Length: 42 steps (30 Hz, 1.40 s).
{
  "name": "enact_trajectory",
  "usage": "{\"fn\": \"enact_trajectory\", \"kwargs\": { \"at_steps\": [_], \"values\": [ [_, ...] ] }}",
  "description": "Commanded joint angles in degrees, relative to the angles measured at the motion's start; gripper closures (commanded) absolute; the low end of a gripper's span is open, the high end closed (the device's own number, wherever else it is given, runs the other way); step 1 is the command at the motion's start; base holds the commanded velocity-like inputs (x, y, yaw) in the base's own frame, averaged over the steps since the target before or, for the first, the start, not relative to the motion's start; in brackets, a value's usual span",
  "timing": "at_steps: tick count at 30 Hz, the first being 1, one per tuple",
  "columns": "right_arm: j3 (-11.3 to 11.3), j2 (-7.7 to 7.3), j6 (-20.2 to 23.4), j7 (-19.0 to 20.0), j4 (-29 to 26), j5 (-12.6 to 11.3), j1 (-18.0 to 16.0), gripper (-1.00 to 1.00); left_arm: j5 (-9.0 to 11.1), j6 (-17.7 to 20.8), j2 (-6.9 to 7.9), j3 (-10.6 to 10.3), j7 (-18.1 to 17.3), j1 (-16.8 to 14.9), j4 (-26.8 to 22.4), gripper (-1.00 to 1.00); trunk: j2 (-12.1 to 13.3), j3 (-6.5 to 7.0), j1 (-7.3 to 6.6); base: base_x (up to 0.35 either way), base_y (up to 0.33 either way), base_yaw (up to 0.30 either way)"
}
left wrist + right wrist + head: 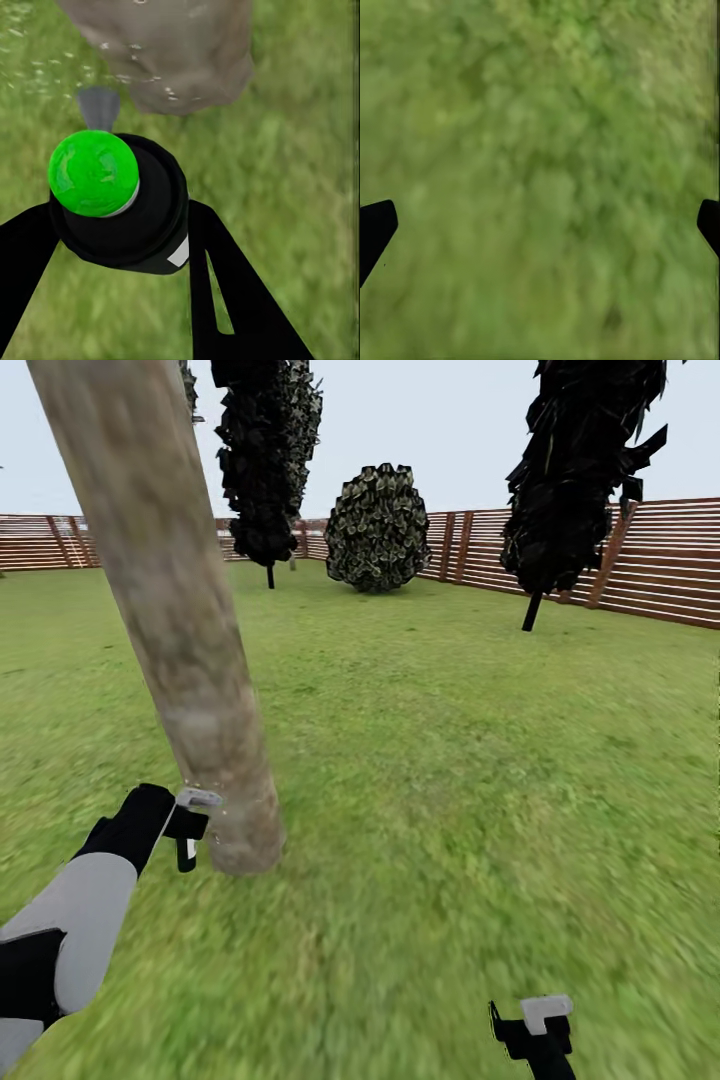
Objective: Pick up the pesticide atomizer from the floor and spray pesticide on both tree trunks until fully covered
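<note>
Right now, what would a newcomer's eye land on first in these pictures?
The thick mottled grey-beige tree trunk leaning across the head view's left, rising from the green grass lawn. At its base, the left end effector grips a black atomizer with a bright green round cap, nozzle towards the bark. Whitish specks dot the trunk there.

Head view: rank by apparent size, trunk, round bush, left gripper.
1. Trunk, largest, though nearest the camera, which inflates it.
2. Round bush, far off by the fence, so true size is unsure.
3. Left gripper, smallest, at the trunk's base.
</note>
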Motion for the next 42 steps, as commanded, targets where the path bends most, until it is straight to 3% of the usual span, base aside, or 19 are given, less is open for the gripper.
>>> {"fn": "enact_trajectory", "kwargs": {
  "at_steps": [1, 11, 17, 23, 28, 31, 33, 35, 37, 40, 42],
  "values": [
    [0.00, 0.03, 0.00, 0.00, 0.00, 0.00, 0.00, -1.00, -0.03, -0.01, 0.01, 0.00, -0.02, 0.00, 0.00, 1.00, 0.00, 0.00, 0.00, 0.006, -0.273, 0.000],
    [0.00, 0.06, 0.00, 0.00, 0.00, 0.00, 0.00, -1.00, -0.21, -0.01, 0.11, 0.04, 0.12, 0.10, 0.00, 1.00, 0.00, 0.00, 0.00, 0.001, -0.274, 0.000],
    [0.00, 0.06, 0.00, 0.00, 0.00, 0.00, 0.00, -1.00, -0.23, -0.09, 0.90, 0.39, 0.25, 0.48, 0.08, 1.00, 0.00, 0.00, 0.00, 0.000, -0.274, 0.152],
    [0.00, 0.06, 0.00, 0.00, 0.00, 0.00, 0.00, -1.00, 0.20, -0.18, 0.27, 0.51, 3.18, 1.04, 0.33, 1.00, 0.00, 0.00, 0.00, 0.012, -0.274, 0.229],
    [0.00, -0.02, 0.00, 0.00, 0.00, 0.00, 0.00, -1.00, 0.31, -0.18, 0.24, 0.84, 3.40, 1.05, 0.28, 1.00, 0.00, 0.00, 0.00, 0.132, -0.266, 0.015],
    [0.00, -0.02, 0.00, 0.00, 0.00, 0.00, 0.00, -1.00, 0.24, -0.18, 1.37, 0.77, 3.71, 1.08, 0.37, 1.00, 0.00, 0.00, 0.00, 0.182, -0.241, 0.000],
    [0.00, -0.02, 0.00, 0.00, 0.00, 0.00, 0.00, -1.00, 0.21, -0.23, 3.20, 0.78, 4.67, 1.39, 0.77, 1.00, 0.00, 0.00, 0.00, 0.183, -0.236, 0.000],
    [0.00, -0.02, -0.01, 0.00, 0.00, 0.00, 0.00, -1.00, 0.24, -0.40, 3.94, 0.77, 4.94, 2.71, 0.90, 1.00, 0.00, 0.00, 0.00, 0.163, -0.239, 0.000],
    [0.00, -0.02, 0.00, 0.00, 0.00, 0.00, 0.00, -1.00, 0.26, -0.55, 3.83, 0.70, 5.08, 4.12, 0.71, 1.00, 0.00, 0.00, 0.00, 0.075, -0.258, 0.000],
    [0.00, 0.06, -0.01, 0.00, -0.05, 0.00, 0.00, -1.00, 1.08, -0.68, 1.59, 0.81, 5.19, 5.52, 1.00, 1.00, 0.00, 0.00, 0.00, 0.007, -0.273, 0.129],
    [0.00, 0.06, 0.00, 0.00, -0.08, 0.00, 0.00, -1.00, 1.21, -0.70, 1.47, 1.37, 5.20, 5.76, 0.94, 1.00, 0.00, 0.00, 0.00, 0.002, -0.274, 0.242]
  ]
}}
